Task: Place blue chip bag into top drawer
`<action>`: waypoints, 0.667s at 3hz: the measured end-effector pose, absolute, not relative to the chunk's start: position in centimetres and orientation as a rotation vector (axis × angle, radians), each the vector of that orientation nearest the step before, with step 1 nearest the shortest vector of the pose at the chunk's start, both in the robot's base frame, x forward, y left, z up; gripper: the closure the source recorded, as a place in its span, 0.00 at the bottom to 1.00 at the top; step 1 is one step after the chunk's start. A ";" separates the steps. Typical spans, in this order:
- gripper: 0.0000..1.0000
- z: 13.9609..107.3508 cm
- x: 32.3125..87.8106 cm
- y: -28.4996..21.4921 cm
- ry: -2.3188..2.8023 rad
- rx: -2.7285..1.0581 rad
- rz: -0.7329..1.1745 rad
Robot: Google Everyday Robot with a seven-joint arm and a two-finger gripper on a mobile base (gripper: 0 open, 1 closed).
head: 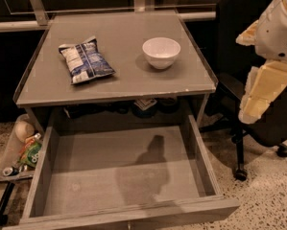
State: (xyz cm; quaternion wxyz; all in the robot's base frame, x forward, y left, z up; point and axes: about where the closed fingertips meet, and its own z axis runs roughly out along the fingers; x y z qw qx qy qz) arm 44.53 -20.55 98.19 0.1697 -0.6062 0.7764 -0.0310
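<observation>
The blue chip bag lies flat on the left part of the grey tabletop, dark blue with white panels. The top drawer is pulled open below the tabletop, and its flat bottom is bare with a shadow on it. My gripper hangs at the right edge of the view on the white arm. It is beside the table, above the floor, well to the right of the bag and apart from it. It holds nothing that I can see.
A white bowl stands on the tabletop to the right of the bag. A black office chair stands to the right of the table, behind the arm. A tray of small items sits at the left by the drawer.
</observation>
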 end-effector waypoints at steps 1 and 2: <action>0.00 99.1 46.9 -17.4 2.180 -1.737 -0.063; 0.00 100.3 49.6 -13.4 2.139 -1.790 -0.073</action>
